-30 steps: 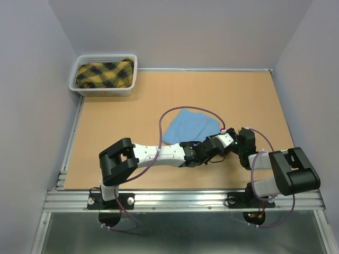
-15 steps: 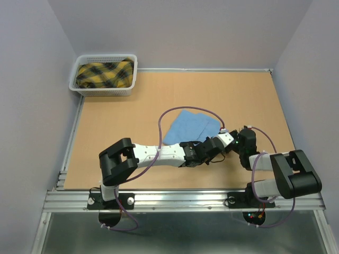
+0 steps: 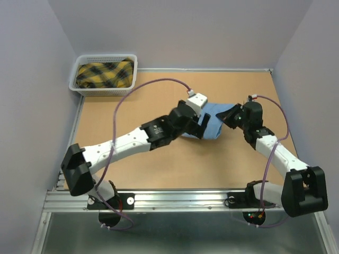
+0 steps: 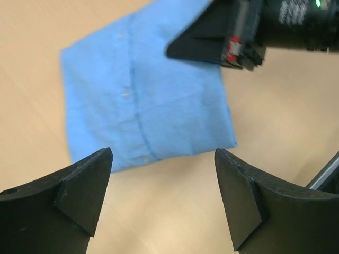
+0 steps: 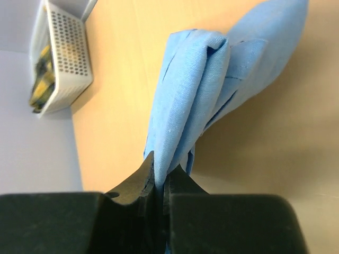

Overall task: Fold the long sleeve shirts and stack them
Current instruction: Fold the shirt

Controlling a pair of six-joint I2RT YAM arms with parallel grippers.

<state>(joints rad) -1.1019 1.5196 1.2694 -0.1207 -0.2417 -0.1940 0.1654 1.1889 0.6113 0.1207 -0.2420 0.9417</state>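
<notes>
A folded light blue long sleeve shirt (image 3: pixel 213 127) lies mid-table, its button placket showing in the left wrist view (image 4: pixel 143 106). My right gripper (image 3: pixel 231 116) is shut on the shirt's right edge, and the right wrist view shows the bunched cloth (image 5: pixel 193 95) pinched between the jaws (image 5: pixel 161 180) and lifted off the board. My left gripper (image 3: pixel 198 126) hovers over the shirt's left part, open, with the shirt's edge and bare table in view between its fingers (image 4: pixel 164 198). The right gripper's black body (image 4: pixel 233 32) reaches over the shirt's far corner in that view.
A white mesh basket (image 3: pixel 106 91) stands at the table's back left corner and holds a yellow and black plaid cloth (image 3: pixel 104 74); it also shows in the right wrist view (image 5: pixel 61 58). Grey walls enclose the tan board on three sides.
Both arms have swung from the near middle out toward the shirt. The left gripper has opened and the right has shut on the shirt's edge. The shirt now lies narrower and farther right.
</notes>
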